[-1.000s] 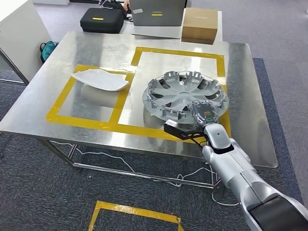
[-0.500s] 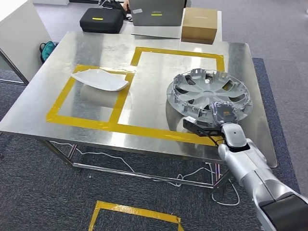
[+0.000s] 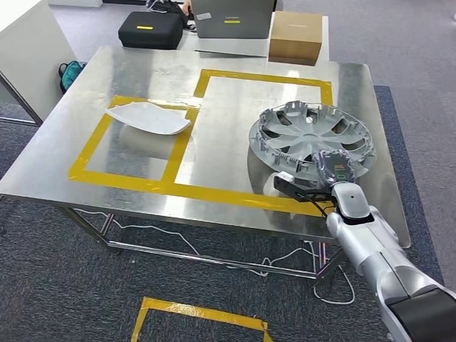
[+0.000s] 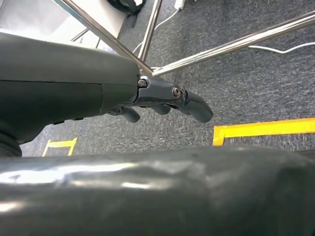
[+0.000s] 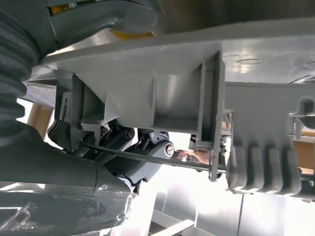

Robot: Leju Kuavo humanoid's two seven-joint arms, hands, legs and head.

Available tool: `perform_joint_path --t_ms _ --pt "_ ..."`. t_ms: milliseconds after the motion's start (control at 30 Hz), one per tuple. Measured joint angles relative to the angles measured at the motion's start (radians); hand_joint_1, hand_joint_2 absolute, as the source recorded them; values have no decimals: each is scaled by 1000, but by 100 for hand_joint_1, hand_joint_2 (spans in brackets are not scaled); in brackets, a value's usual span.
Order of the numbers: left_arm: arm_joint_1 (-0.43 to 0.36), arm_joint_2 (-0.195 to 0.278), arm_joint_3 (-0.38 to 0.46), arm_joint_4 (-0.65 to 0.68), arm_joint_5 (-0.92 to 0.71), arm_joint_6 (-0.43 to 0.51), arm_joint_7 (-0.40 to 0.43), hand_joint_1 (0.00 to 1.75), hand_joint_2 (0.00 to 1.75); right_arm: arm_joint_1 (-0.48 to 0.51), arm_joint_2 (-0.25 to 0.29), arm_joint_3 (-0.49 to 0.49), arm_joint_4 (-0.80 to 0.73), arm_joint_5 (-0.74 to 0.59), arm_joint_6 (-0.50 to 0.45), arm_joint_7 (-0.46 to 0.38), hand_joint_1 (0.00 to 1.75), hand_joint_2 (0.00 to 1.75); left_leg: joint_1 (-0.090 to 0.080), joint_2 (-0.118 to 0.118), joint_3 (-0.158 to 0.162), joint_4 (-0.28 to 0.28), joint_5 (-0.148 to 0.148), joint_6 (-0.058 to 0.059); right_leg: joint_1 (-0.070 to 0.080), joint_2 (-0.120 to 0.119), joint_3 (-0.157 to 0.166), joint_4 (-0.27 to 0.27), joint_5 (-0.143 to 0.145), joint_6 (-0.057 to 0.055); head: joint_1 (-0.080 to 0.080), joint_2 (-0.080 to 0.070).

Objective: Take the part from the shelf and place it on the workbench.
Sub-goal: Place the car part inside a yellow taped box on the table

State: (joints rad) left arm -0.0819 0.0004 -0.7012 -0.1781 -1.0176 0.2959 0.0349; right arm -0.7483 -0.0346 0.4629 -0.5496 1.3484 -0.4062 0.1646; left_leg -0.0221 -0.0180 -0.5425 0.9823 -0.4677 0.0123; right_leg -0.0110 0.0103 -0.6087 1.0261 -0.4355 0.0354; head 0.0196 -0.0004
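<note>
The part is a grey plastic wheel cover (image 3: 312,134), inner side up, over the right end of the metal workbench (image 3: 161,71). It lies partly across the right yellow-taped rectangle (image 3: 263,77) and casts a shadow on the table below. My right hand (image 3: 333,167) grips its near rim, thumb underneath. In the right wrist view, the cover's ribbed rim (image 5: 178,98) sits between my dark fingers (image 5: 141,147) and thumb. My left hand (image 4: 167,98) hangs beside the table legs above the carpet, fingers loosely extended and holding nothing.
A white curved panel (image 3: 149,117) lies in the left taped rectangle. Behind the bench stand a black case (image 3: 150,30), a grey laptop (image 3: 232,18) and a cardboard box (image 3: 296,37). Cables (image 3: 301,253) trail on the carpet under the table. A yellow floor mark (image 3: 199,317) is near me.
My right hand has carried the wheel cover to the right, from the middle of the right rectangle towards the table's right edge; in the last half second it barely shifted.
</note>
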Motion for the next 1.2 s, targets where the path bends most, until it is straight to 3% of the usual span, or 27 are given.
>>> perform_joint_path --t_ms 367,700,833,1200 --pt "-13 0 0 -1 -31 -35 -10 0 0 -13 105 35 -20 33 14 -76 175 175 1 1 0 0 1 -1 1 1 -1 0 1 -1 0 0" --pt "-14 0 0 -2 -39 -36 -9 0 0 -14 116 59 -35 25 14 -104 175 175 0 1 0 0 1 -1 1 1 0 0 1 -1 0 0" --pt "-14 0 0 -2 -41 -50 -11 0 0 -14 116 62 -35 23 17 -105 0 0 0 1 0 0 1 -1 1 1 0 0 1 -1 0 0" --pt "-13 -1 -3 -2 -54 -71 -26 0 0 -14 116 77 -37 12 30 -97 0 0 1 1 0 0 1 -1 1 1 0 0 1 -1 0 0"
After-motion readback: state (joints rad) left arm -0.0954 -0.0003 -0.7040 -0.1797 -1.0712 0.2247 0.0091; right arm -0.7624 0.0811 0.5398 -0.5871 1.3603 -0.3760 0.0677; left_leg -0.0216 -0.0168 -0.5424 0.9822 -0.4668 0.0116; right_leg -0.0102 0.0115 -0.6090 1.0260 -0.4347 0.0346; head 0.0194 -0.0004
